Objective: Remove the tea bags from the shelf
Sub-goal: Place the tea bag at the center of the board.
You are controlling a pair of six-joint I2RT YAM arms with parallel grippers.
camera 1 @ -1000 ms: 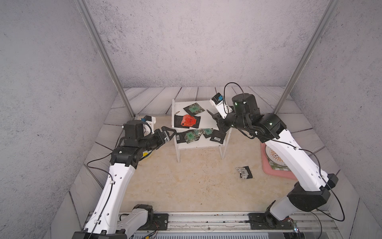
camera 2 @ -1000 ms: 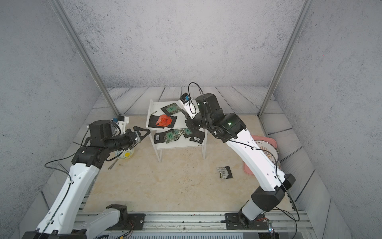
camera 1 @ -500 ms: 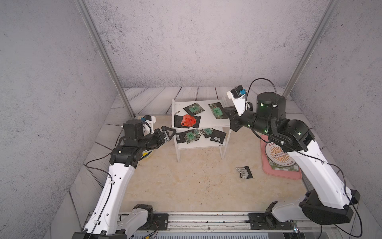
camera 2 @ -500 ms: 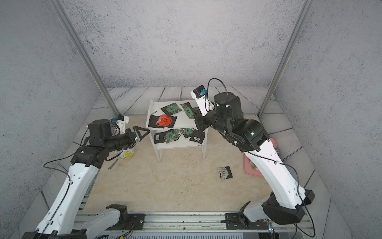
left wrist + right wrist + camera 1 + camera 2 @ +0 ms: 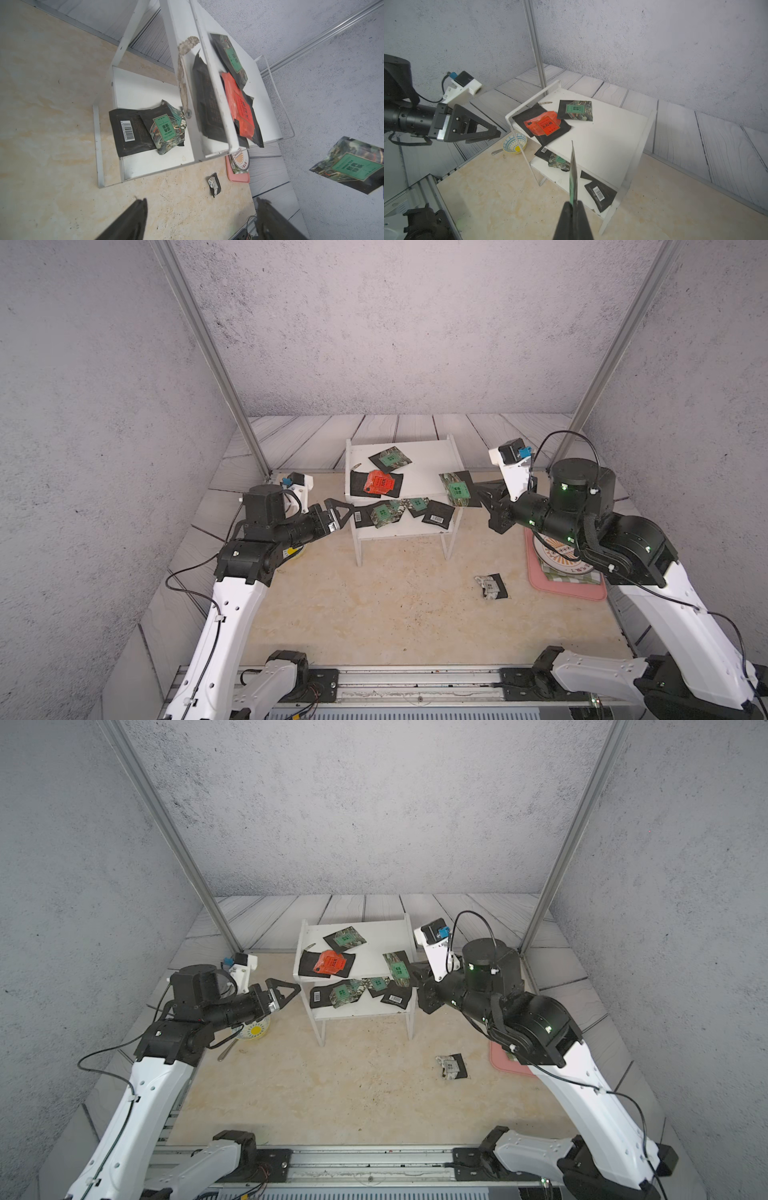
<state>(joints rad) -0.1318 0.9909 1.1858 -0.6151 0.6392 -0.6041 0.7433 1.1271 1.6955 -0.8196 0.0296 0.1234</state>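
Green-labelled tea bag (image 5: 456,488) hung pinched by one edge in the closed right claw (image 5: 481,497), just beside the shelf (image 5: 419,470) and clear of its boards. We judged the hold slim: a swing could shake the bag loose or catch it on the side panel. Other tea bags, the red-orange one (image 5: 377,483) included, lay on both boards. The left claw (image 5: 343,508) stood open near the lower board; a careless entry could push bags deeper or nudge the shelf.
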